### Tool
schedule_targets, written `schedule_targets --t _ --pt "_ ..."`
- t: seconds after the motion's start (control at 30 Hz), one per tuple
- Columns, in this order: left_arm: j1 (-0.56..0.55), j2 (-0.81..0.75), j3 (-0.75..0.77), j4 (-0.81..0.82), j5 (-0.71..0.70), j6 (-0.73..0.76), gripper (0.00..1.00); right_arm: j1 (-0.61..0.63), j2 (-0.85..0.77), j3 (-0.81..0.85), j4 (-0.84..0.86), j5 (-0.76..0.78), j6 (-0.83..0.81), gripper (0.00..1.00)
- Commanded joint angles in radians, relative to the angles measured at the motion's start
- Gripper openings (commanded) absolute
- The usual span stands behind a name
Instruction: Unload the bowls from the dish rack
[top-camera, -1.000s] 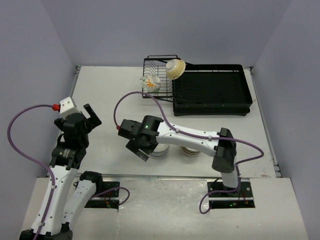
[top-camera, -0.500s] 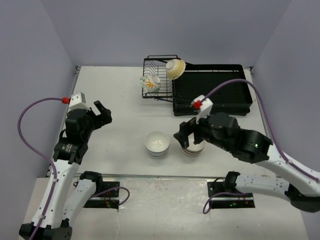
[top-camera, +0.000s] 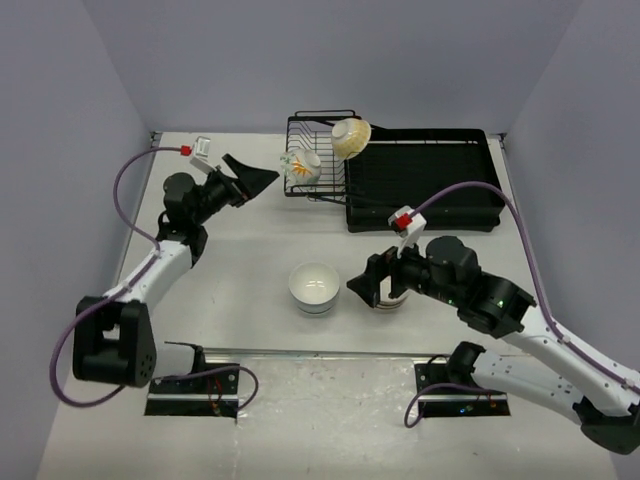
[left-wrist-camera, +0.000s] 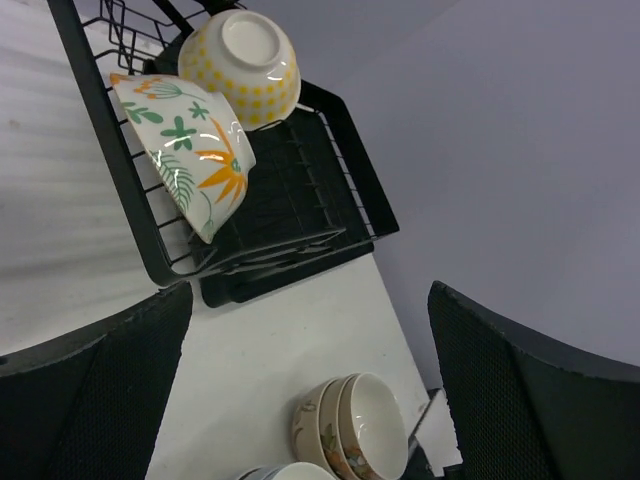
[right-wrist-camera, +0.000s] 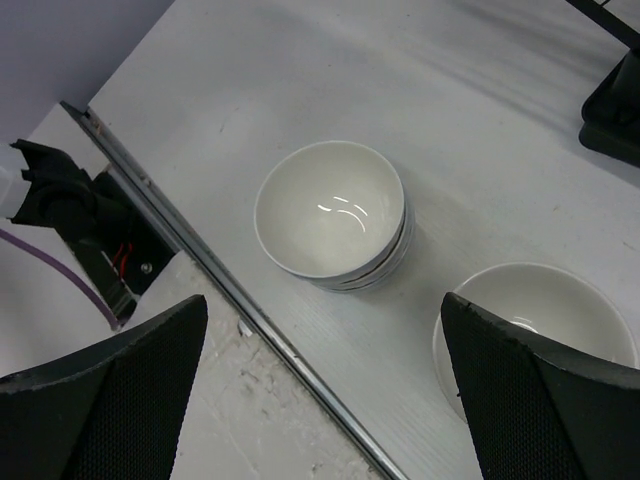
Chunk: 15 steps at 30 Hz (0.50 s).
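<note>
Left fingers (left-wrist-camera: 95, 400), spread wide and empty, hang just left of the dish rack (left-wrist-camera: 290, 200). In the rack, the flower-patterned bowl (left-wrist-camera: 185, 150) and the yellow-dotted bowl (left-wrist-camera: 240, 62) stand on edge side by side. Bare surface (top-camera: 230, 260) lies beneath. Centre: stack of white bowls (right-wrist-camera: 332, 222). Right fingers (right-wrist-camera: 560, 420), likewise spread and empty, hover above the tan-sided bowl stack (left-wrist-camera: 350, 430).

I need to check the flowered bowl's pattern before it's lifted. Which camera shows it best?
The left wrist view: the flowered bowl is close, its green leaves and orange flower clear. The top view shows it small; the right wrist view misses it.
</note>
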Motion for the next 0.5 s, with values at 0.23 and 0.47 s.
schedule_targets --t 0.23,0.47 --pt "0.088 0.475 0.115 0.755 0.276 -0.403 1.00 -0.011 -0.116 0.001 0.066 -0.136 -0.041 0.99" --pt "0.114 0.638 0.226 0.820 0.325 -0.472 1.00 -0.013 -0.112 0.007 0.042 -0.142 -0.055 0.99"
